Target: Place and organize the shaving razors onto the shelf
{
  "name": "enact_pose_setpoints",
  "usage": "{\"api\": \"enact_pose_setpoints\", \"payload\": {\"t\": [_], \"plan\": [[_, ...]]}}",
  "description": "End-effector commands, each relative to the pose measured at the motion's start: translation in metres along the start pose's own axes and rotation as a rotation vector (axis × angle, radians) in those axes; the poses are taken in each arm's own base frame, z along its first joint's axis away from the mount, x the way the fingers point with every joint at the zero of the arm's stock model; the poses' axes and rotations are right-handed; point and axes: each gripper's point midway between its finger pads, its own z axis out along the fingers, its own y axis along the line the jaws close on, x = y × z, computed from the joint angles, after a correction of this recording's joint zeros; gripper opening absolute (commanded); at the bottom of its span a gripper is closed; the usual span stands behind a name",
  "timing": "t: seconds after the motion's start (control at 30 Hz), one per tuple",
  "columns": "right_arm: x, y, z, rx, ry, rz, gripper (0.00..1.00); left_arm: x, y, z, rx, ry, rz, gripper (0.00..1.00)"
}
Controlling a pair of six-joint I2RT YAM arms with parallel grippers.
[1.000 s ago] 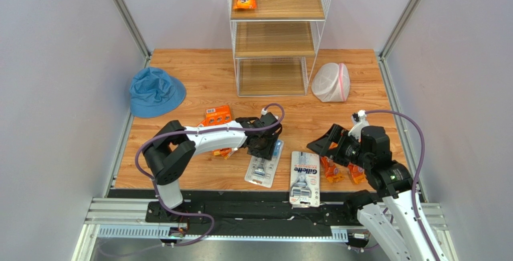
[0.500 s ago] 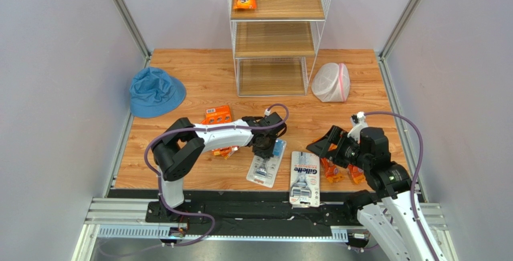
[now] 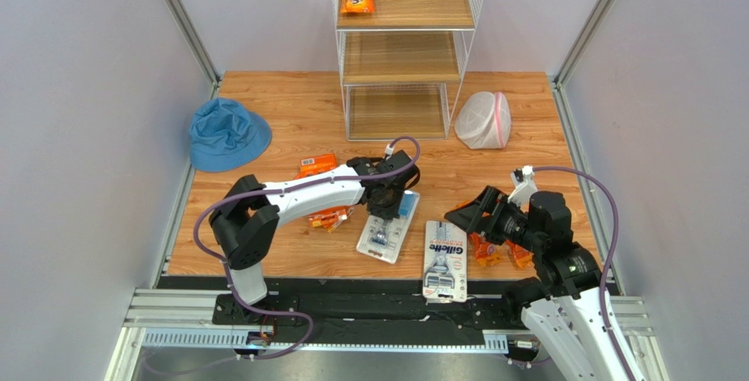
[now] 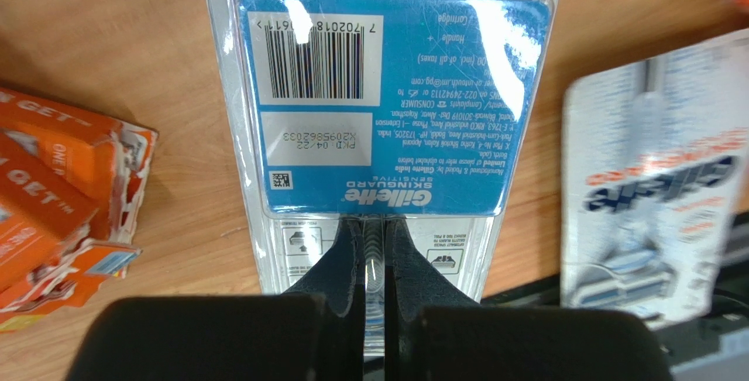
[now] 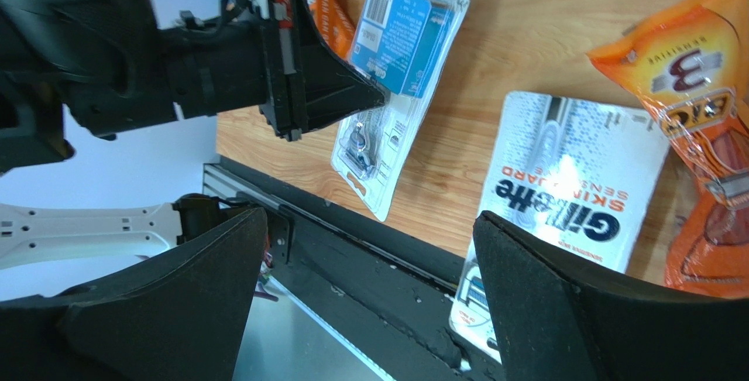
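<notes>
Left claw (image 4: 374, 233) is pinched shut on the raised plastic in the middle of a razor blister card (image 4: 396, 109). That card sits back-side up at the near middle of the table (image 3: 290, 118), between orange multi-packs (image 4: 53, 214) on its left and a second card (image 5: 571, 192) on its right. The shelf (image 3: 404, 47) stands well apart at the far edge. Right claw (image 3: 466, 216) hangs wide open, holding nothing. Such a narrow bite on slick plastic may let the long card swing or slip out in transit, or catch the rack's wire frame. Its blue label reads "Gillette SkinGuard Sensitive", with a barcode and "PKD 04/22". The second card shows "Gillette"; an orange bag (image 5: 694, 74) reads "BIC 3".
</notes>
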Motion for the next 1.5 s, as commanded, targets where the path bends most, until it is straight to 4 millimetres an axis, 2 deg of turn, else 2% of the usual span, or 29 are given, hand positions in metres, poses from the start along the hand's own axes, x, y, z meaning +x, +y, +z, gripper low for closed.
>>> {"api": "enact_pose_setpoints", "payload": {"t": [0.0,0.1,0.23,0.37,0.47,0.7,0.9,1.0,1.03,1.17,1.2,1.27,1.3,1.33,1.43,1.47], "plan": [[-0.008,0.025,-0.003,-0.123,-0.043,-0.028,0.92,-0.050,-0.022,-0.072,0.098,-0.176,0.001,0.00],[-0.008,0.030,0.002,-0.154,-0.041,-0.022,0.92,-0.068,-0.031,-0.103,0.155,-0.238,-0.015,0.00],[-0.011,0.042,0.009,-0.178,-0.042,-0.037,0.91,-0.082,-0.041,-0.132,0.250,-0.279,-0.042,0.00],[-0.013,0.061,0.024,-0.198,-0.017,-0.045,0.91,-0.091,-0.035,-0.159,0.312,-0.313,-0.093,0.00],[-0.015,0.081,0.028,-0.222,-0.020,-0.084,0.91,-0.092,-0.030,-0.171,0.326,-0.342,-0.107,0.00],[-0.006,0.111,0.048,-0.297,0.011,-0.094,0.89,-0.086,-0.027,-0.170,0.331,-0.329,-0.114,0.00],[0.003,0.124,0.062,-0.310,0.041,-0.092,0.80,-0.085,-0.032,-0.167,0.374,-0.333,-0.138,0.00],[0.009,0.126,0.071,-0.302,0.061,-0.094,0.69,-0.087,-0.037,-0.171,0.409,-0.353,-0.136,0.00],[0.010,0.127,0.074,-0.306,0.062,-0.093,0.58,-0.087,-0.037,-0.174,0.418,-0.360,-0.137,0.00],[0.014,0.127,0.079,-0.295,0.061,-0.093,0.37,-0.087,-0.033,-0.179,0.434,-0.386,-0.145,0.00],[0.015,0.125,0.080,-0.286,0.062,-0.092,0.26,-0.088,-0.035,-0.182,0.452,-0.396,-0.142,0.00],[0.015,0.124,0.080,-0.281,0.057,-0.095,0.14,-0.087,-0.034,-0.187,0.474,-0.416,-0.122,0.01],[0.016,0.122,0.080,-0.276,0.060,-0.097,0.02,-0.087,-0.033,-0.189,0.478,-0.419,-0.116,0.03],[0.016,0.121,0.080,-0.273,0.061,-0.098,0.00,-0.087,-0.030,-0.191,0.474,-0.426,-0.111,0.06],[0.017,0.118,0.075,-0.262,0.067,-0.105,0.00,-0.081,-0.021,-0.191,0.447,-0.422,-0.095,0.28],[0.017,0.116,0.074,-0.255,0.068,-0.107,0.00,-0.078,-0.017,-0.190,0.435,-0.414,-0.091,0.46]]}}
